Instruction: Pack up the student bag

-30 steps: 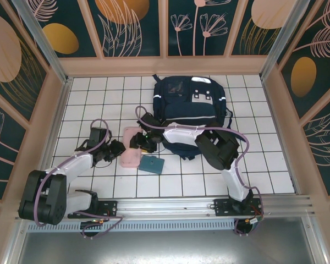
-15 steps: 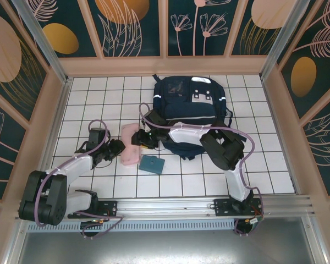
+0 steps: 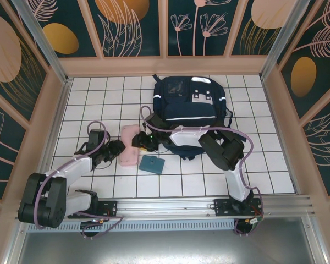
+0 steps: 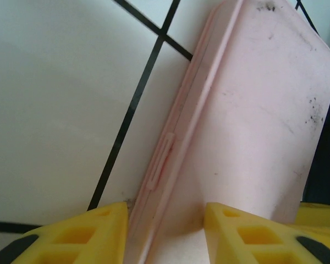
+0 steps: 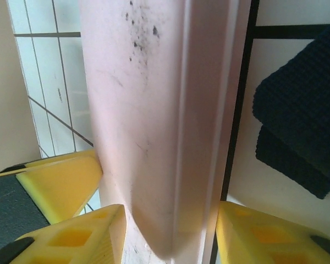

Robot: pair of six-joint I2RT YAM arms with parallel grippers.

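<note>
Top external, student bag [image 3: 190, 107]: lies flat at the far middle of the white tiled surface [image 3: 93, 93], with the right arm crossing over its near edge.
Top external, pink case [image 3: 128, 149]: on the tiles just left of the bag's near left corner, between the two pincers.
Top external, left pincer [image 3: 117, 148]: at the case's left side; its opening cannot be judged from above.
Top external, right pincer [image 3: 138, 142]: at the case's right side, reaching in from the bag's side.
Top external, booklet [image 3: 152, 164]: small and teal-blue, flat on the tiles just beside the case's near end, apart from the bag.
Left wrist, left pincer: its yellow fingers [image 4: 77, 234] stand partly open around the case's seamed edge. One is at the seam, the other over the broad scuffed face. Whether they grip cannot be told.
Right wrist, right pincer: partly closed, with its yellow fingers apart around the case's edge, not clearly holding it.
Right wrist, navy fabric [image 5: 297, 104]: lies on the tiles right of the case; it is part of the student bag.
</note>
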